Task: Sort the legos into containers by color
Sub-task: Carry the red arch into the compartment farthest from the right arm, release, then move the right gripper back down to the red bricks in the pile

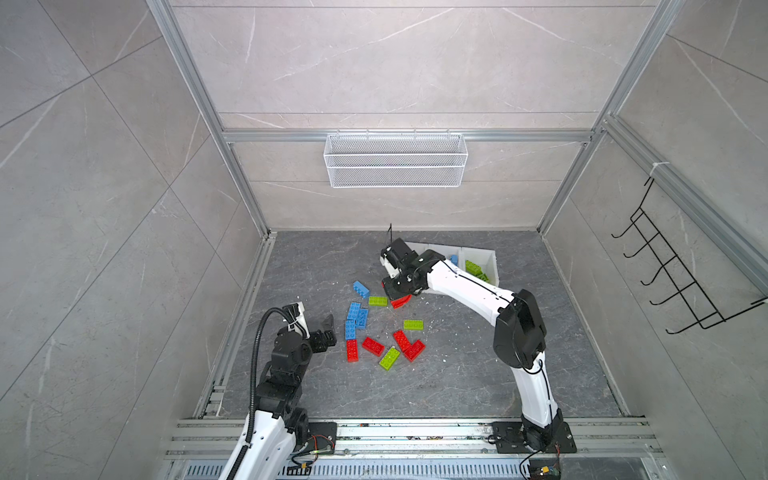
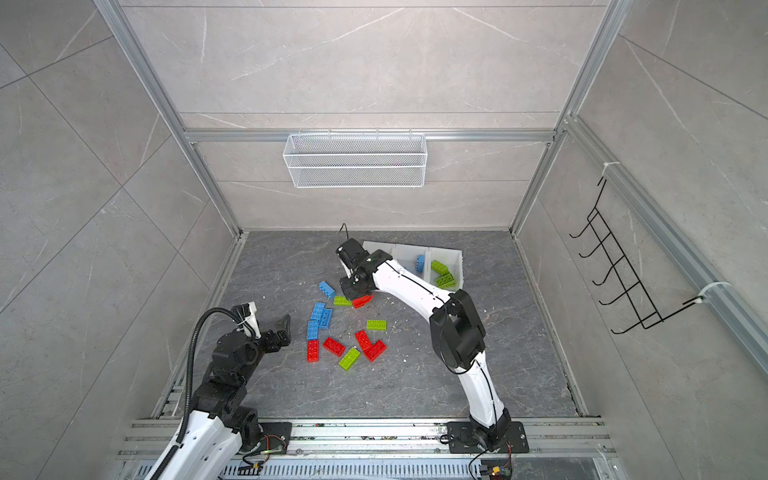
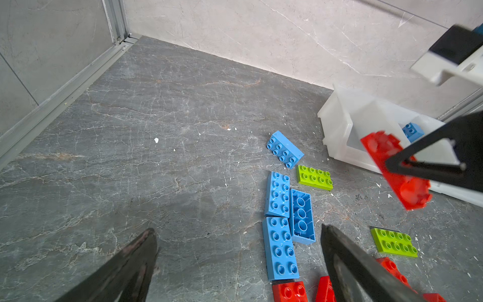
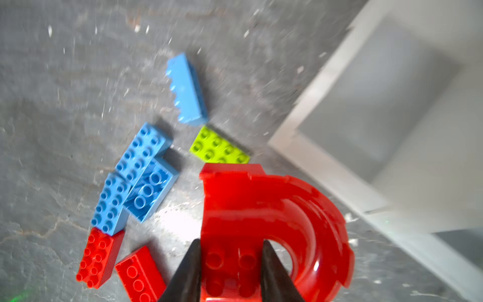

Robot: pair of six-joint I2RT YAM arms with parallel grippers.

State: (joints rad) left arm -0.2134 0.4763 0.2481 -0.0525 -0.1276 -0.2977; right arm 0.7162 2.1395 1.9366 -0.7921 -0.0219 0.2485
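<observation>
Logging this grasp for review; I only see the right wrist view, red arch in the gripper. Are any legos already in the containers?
Observer: Yes, in a top view the middle container holds one blue brick.
Operator: Any green ones sorted?
Observer: Green bricks lie in the end container, farthest from the loose bricks.
Operator: And the other arm?
Observer: The left gripper hangs open and empty beside those loose bricks.

The bins [image 2: 449, 250] are set at the desk's [image 2: 415, 386] far edge, right of the middle. Bricks [image 2: 439, 267] are kept in the middle and right bins. Loose bricks [image 2: 333, 345] are scattered over the desk's middle, before and left of the bins. Between them, just before the left bin, the arch [image 4: 261, 204] is held in the right pincer [image 4: 230, 244].
</observation>
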